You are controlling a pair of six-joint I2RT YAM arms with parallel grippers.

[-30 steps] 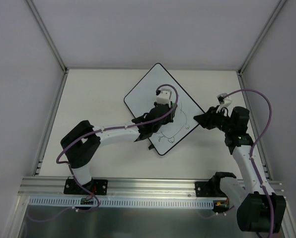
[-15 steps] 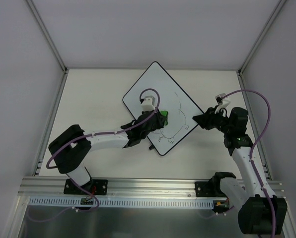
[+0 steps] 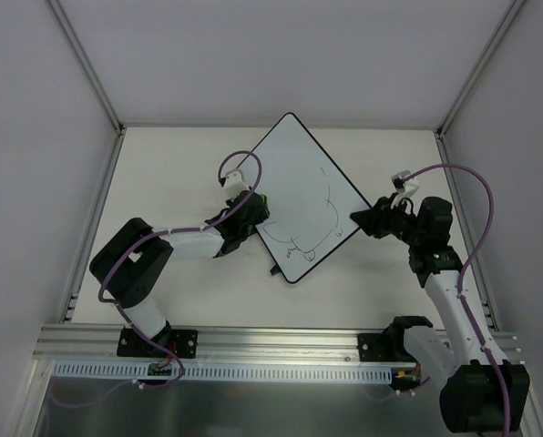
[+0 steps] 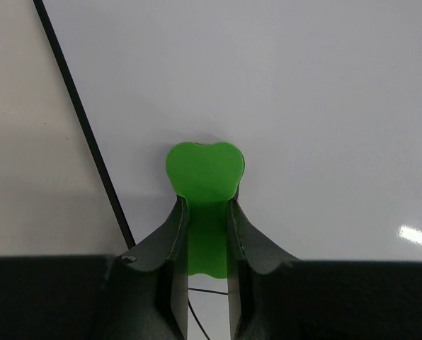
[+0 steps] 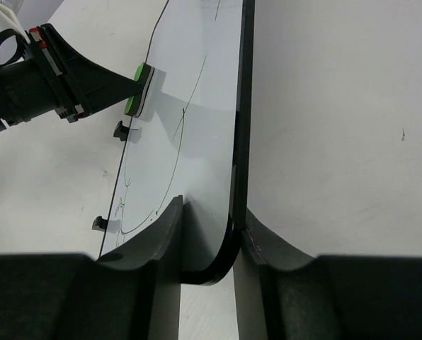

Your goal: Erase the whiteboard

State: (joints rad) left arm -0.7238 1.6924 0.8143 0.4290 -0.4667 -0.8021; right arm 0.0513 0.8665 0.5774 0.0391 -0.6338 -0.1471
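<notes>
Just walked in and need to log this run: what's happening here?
The left claw holds a green eraser against the whiteboard near its left edge. The right claw clamps the board's right corner, steadying it. Black drawn lines show across its right and lower part, not yet wiped.

1. The left pincer [image 4: 206,207] is clamping a green eraser [image 4: 204,166].
2. The eraser is resting against the whiteboard [image 4: 310,106], near its black frame [image 4: 83,122].
3. Pale tabletop [image 4: 27,156] is showing left of the frame.
</notes>
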